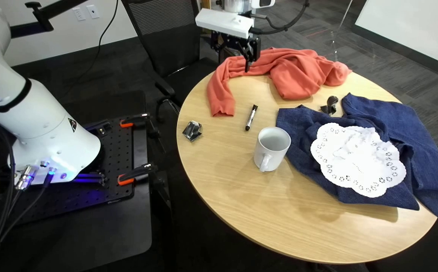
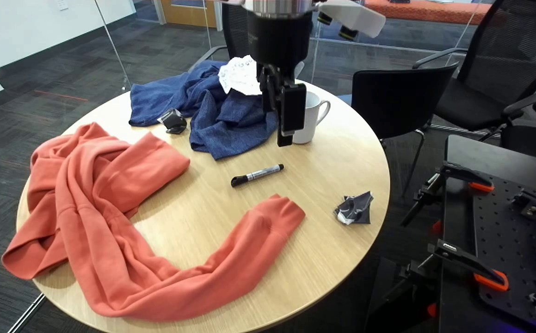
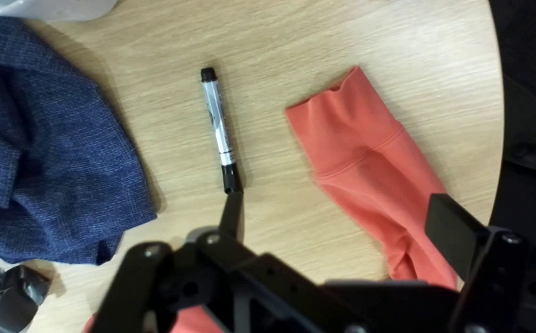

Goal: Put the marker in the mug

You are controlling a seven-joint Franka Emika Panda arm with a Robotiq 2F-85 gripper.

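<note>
Marker [image 3: 220,131] lies from the gripper [image 3: 336,208] toward the mug [image 1: 274,156], roughly parallel to the robot-side edge of the table [image 1: 219,166]; I see fingers [image 3: 451,231] spread wide, holding nothing.

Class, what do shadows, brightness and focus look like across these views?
In the wrist view, the hand looks soft, the marker sharper with a faint shadow alongside; in an exterior view, the doily is nearly washed out at its centre.
</note>
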